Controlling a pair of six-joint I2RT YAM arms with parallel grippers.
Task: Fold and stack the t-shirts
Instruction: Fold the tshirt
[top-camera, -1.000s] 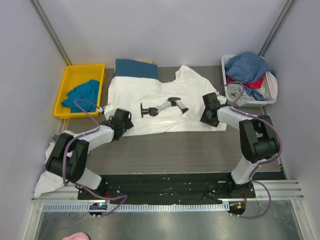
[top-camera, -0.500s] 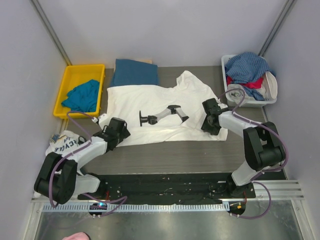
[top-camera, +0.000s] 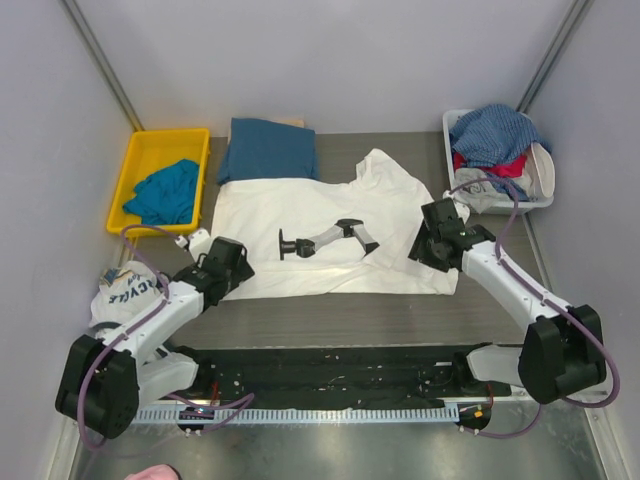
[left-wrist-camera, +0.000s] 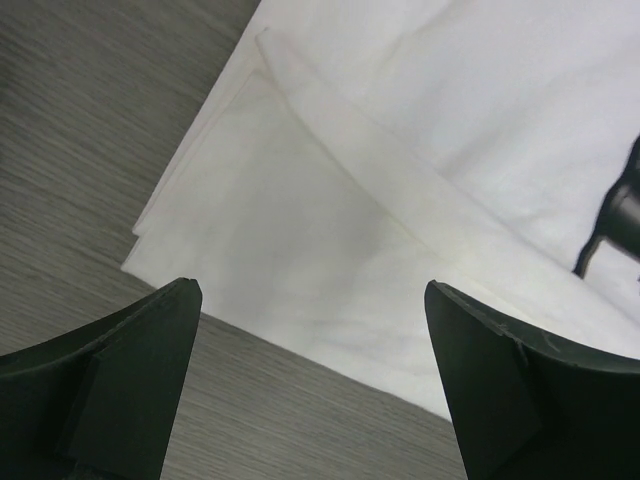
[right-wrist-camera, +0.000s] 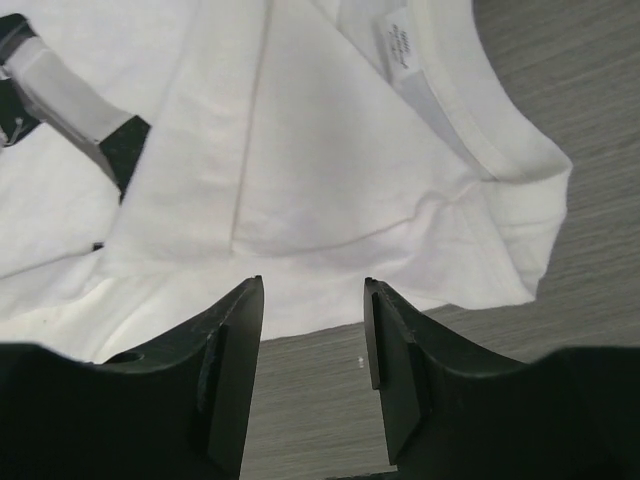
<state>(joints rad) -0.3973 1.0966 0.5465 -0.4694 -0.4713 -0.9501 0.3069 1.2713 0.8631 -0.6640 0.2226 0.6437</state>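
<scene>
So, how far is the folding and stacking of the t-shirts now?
Done: the dark blue t-shirt lies folded at the far edge. In hand: the white t-shirt is only partly folded; the left hand and right hand are open at its near corners, gripping nothing. Left: finishing folds, stacking.

I take the printed t-shirt (top-camera: 330, 240) at table centre as landmark. Folded t-shirt (top-camera: 268, 150) lies just behind its left part, touching. Bin (top-camera: 141, 160) sits left of it, a crumpled cloth (top-camera: 166, 192) inside. Laundry basket (top-camera: 505, 200) stands right-rear. Left gripper (top-camera: 222, 268) at its near-left corner, right gripper (top-camera: 437, 236) at its right edge.
</scene>
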